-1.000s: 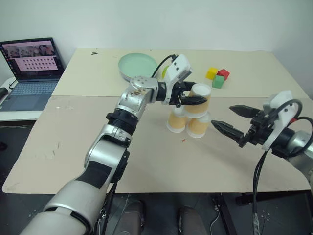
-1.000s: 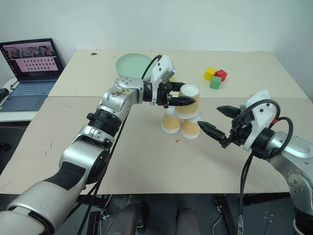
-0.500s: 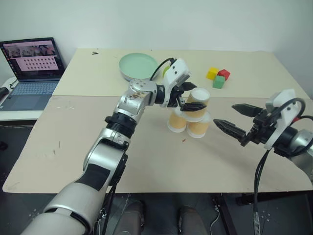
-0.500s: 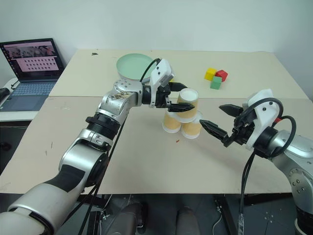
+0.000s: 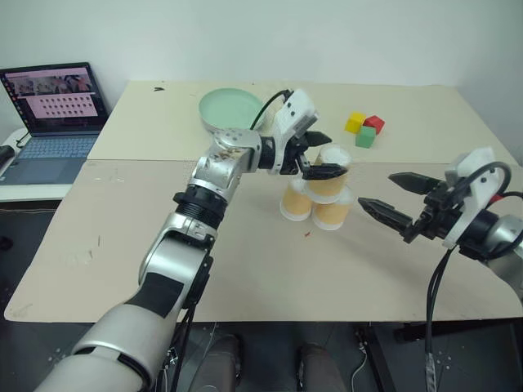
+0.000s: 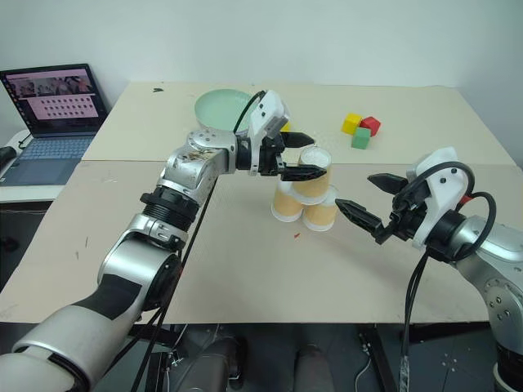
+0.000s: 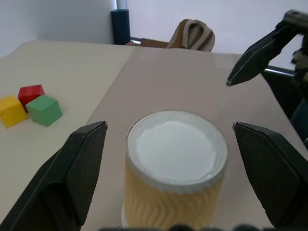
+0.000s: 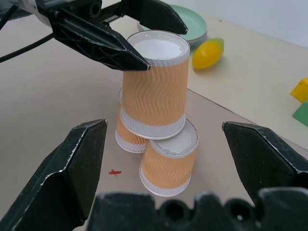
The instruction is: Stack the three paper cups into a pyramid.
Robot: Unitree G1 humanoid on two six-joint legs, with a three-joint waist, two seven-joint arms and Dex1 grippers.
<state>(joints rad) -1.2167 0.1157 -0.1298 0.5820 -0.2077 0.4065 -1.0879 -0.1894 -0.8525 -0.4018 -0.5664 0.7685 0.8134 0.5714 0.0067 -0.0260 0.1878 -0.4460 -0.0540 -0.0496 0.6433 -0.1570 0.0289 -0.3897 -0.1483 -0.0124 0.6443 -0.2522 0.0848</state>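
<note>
Left gripper [image 5: 320, 155] spread around ribbed, tapered paper cups [image 8: 155, 110].

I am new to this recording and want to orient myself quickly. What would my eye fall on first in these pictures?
First, the pyramid of three paper cups in the middle of the table: two upside down side by side, the top cup upside down across them. The left pincer stands open around the top cup, its fingers clear of the sides. The right pincer waits open beside the stack.
</note>
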